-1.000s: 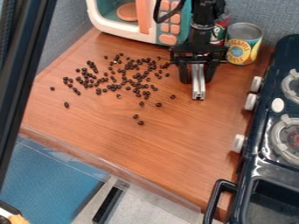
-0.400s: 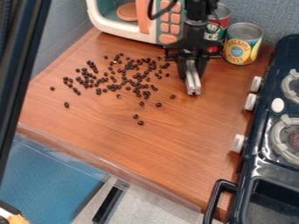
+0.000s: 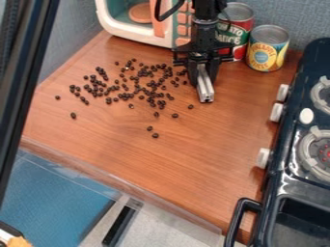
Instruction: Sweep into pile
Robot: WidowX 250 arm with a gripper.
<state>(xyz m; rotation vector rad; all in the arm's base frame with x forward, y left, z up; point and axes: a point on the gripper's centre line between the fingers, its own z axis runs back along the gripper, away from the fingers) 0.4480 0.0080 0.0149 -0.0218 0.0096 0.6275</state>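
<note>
My black gripper [image 3: 203, 82] hangs over the upper middle of the wooden counter, just right of the dark beans. A silvery metal bar [image 3: 205, 89] is held between its fingers, which are shut on it, and the bar's end points toward the counter's front. The beans [image 3: 153, 84] lie scattered across the upper left of the counter. Most are in a loose band, while a few stray ones sit lower, left and near the bar's end.
Behind stands a toy microwave [image 3: 116, 21]. A red tomato can [image 3: 237, 30] and a yellow pineapple can [image 3: 268, 48] are right of the gripper. A dark toy stove [image 3: 290, 181] with knobs lines the right edge. A clear ledge [image 3: 122, 185] runs along the counter's front.
The gripper has moved left with the metal bar, nearer to the beans, and the tomato can behind has come more into sight. The beans look unmoved.
</note>
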